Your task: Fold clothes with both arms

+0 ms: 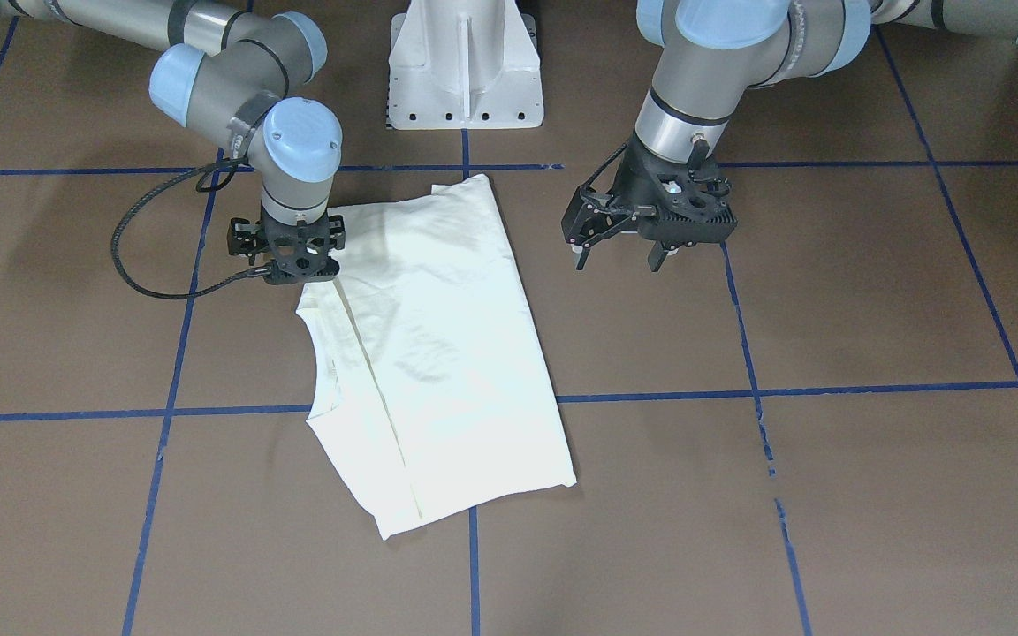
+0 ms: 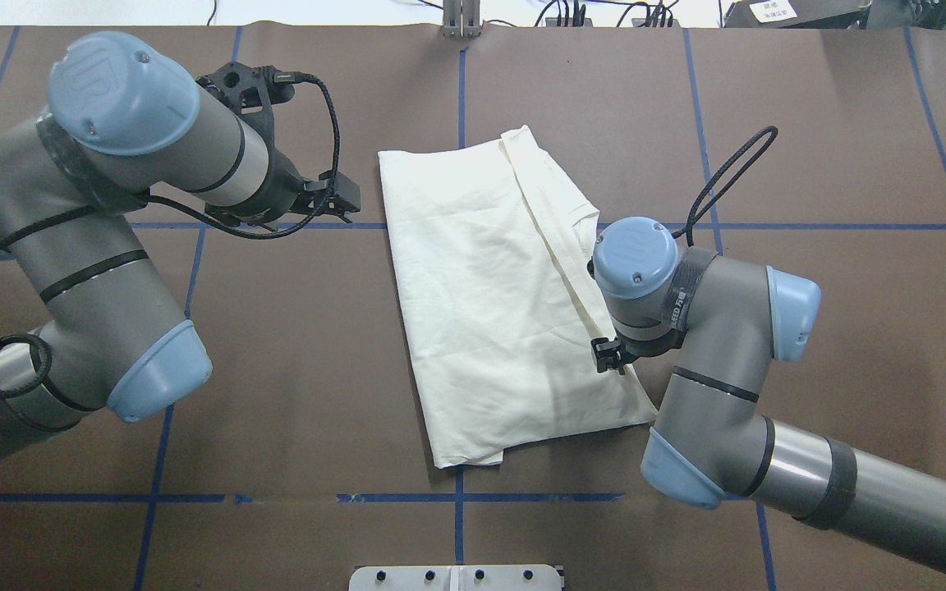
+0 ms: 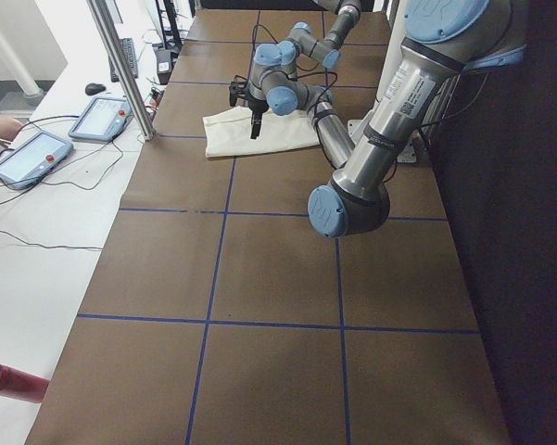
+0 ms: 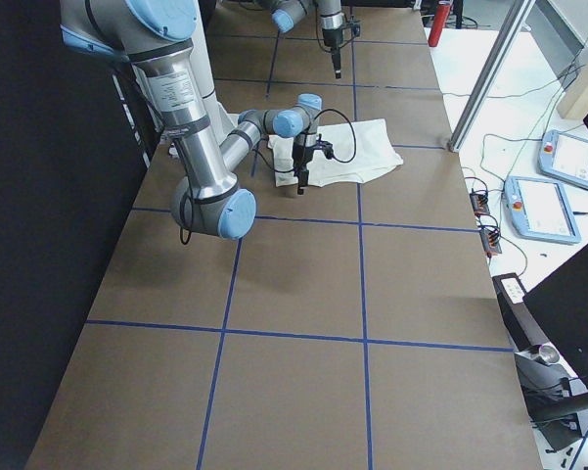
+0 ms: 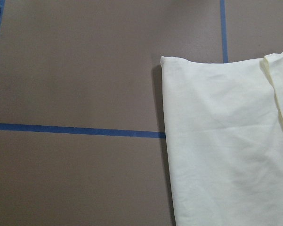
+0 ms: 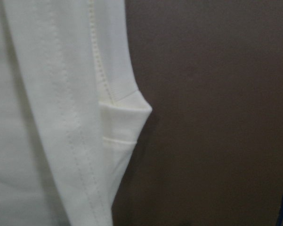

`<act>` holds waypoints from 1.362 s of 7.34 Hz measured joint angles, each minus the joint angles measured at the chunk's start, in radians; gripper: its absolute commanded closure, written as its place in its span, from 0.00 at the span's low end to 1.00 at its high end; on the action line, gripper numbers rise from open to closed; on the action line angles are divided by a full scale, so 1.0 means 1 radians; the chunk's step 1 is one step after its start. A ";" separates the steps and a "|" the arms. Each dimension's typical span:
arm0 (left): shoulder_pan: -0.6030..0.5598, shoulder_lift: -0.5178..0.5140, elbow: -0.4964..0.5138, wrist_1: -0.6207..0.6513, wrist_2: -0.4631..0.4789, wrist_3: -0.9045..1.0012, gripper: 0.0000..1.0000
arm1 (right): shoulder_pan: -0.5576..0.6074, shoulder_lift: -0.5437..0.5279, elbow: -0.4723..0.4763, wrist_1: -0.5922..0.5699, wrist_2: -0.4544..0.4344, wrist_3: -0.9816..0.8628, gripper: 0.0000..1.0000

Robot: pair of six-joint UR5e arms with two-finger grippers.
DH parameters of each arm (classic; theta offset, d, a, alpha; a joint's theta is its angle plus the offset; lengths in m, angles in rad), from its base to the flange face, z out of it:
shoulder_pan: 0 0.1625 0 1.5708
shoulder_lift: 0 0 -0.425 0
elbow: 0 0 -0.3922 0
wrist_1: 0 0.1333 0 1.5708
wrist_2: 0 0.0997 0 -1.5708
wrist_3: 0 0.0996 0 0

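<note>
Cream cotton shirt (image 1: pixel 447 353), folded lengthwise with the plain side up, is lying flat on the brown table (image 1: pixel 871 309). Right pincer (image 1: pixel 299 263) is pressing down at the shoulder corner by the neckline, cloth directly beneath it; grasping or not cannot be told. Left pincer (image 1: pixel 618 258) is hovering released and empty, the shirt's long edge just beside it. It is likely lining up to take that side for a crosswise fold.

Robotics lab: tape-gridded table (image 1: pixel 871 291), teach pendants (image 4: pixel 541 208) alongside.
</note>
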 measured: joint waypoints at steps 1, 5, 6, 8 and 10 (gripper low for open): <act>0.002 0.000 0.001 -0.001 0.000 -0.002 0.00 | 0.016 -0.004 0.002 0.000 -0.001 -0.019 0.00; 0.002 0.000 -0.004 -0.004 0.000 -0.004 0.00 | 0.121 0.055 -0.048 0.027 -0.002 -0.102 0.00; 0.002 0.001 -0.014 -0.004 0.001 -0.005 0.00 | 0.140 0.111 -0.093 0.072 0.004 -0.103 0.00; 0.002 0.009 -0.028 -0.003 0.008 -0.008 0.00 | 0.153 0.215 -0.242 0.209 0.022 -0.099 0.00; 0.002 0.008 -0.030 -0.003 0.012 -0.007 0.00 | 0.157 0.294 -0.385 0.295 0.025 -0.101 0.00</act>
